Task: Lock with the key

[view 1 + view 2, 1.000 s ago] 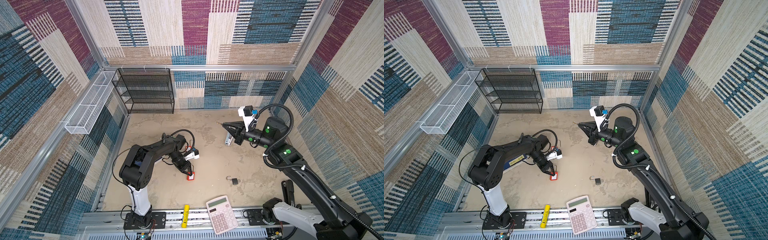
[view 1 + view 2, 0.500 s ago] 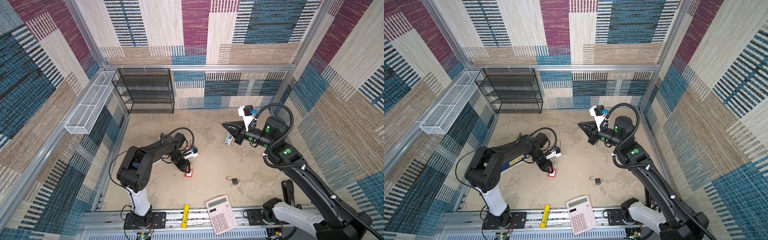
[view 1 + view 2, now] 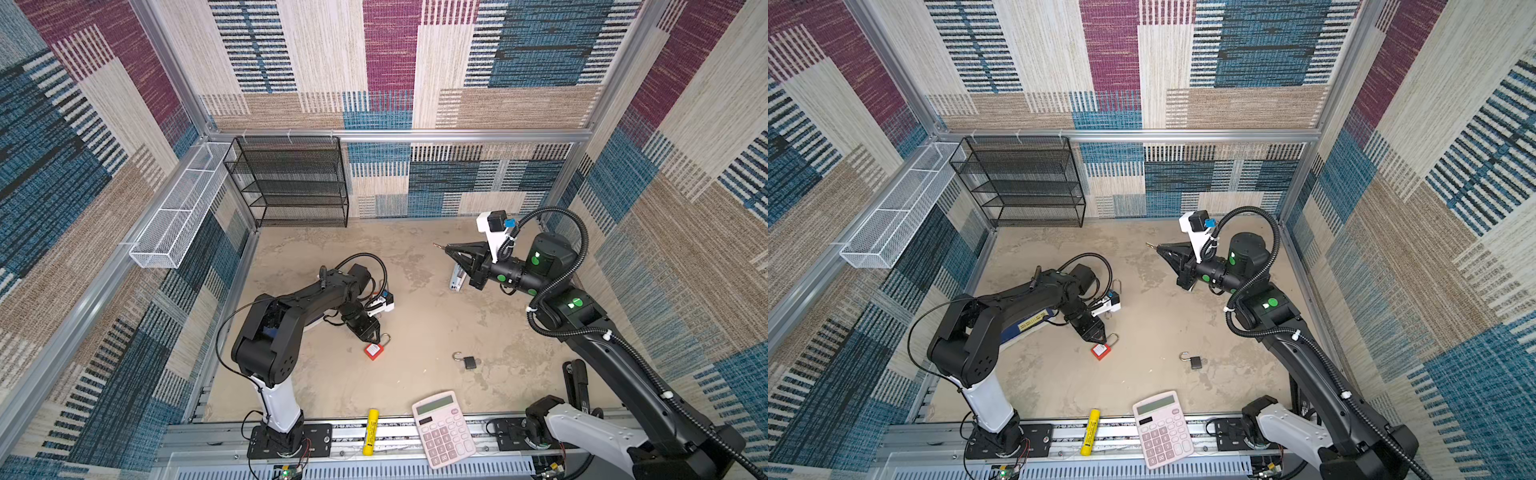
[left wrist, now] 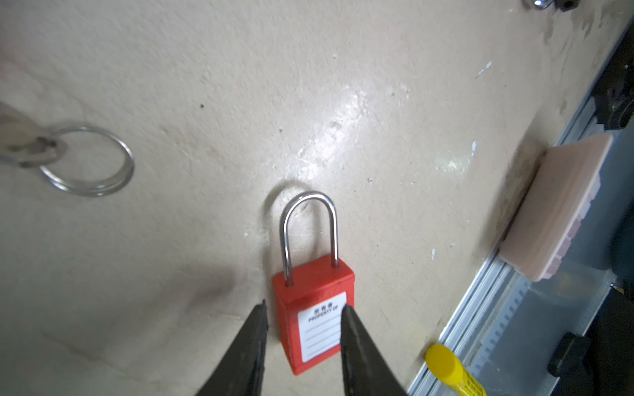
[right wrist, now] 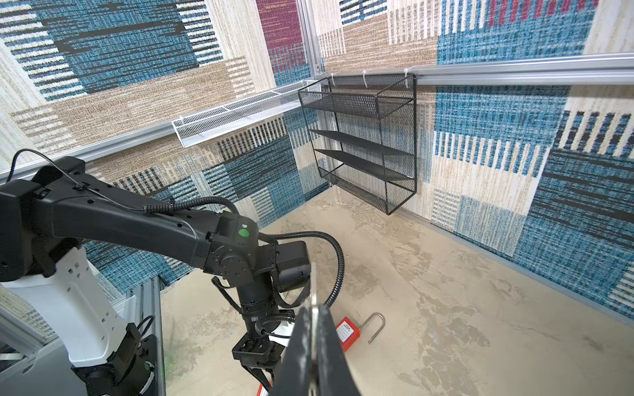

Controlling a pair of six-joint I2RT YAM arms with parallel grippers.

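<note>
A red padlock (image 4: 314, 308) with a white label lies flat on the floor, also seen in both top views (image 3: 374, 350) (image 3: 1100, 351). Its steel shackle (image 4: 308, 233) has both legs in the body. My left gripper (image 4: 303, 310) (image 3: 374, 340) is open just over the padlock's lower half. One fingertip (image 4: 262, 308) stands clear of its side and the other overlaps the label. A key ring (image 4: 89, 161) lies nearby. My right gripper (image 5: 314, 308) (image 3: 445, 248) hangs raised at the back right, shut on a thin metal key (image 3: 435, 245).
A second red padlock (image 5: 344, 332) with an open shackle lies behind the left wrist. A small black padlock (image 3: 469, 362) lies right of centre. A pink calculator (image 3: 442, 428) and a yellow marker (image 3: 370, 426) sit on the front rail. A black mesh rack (image 3: 291, 183) stands at the back.
The left gripper's jaws have spread apart around the red padlock, and padlock and gripper have shifted slightly left. The right arm has not moved.
</note>
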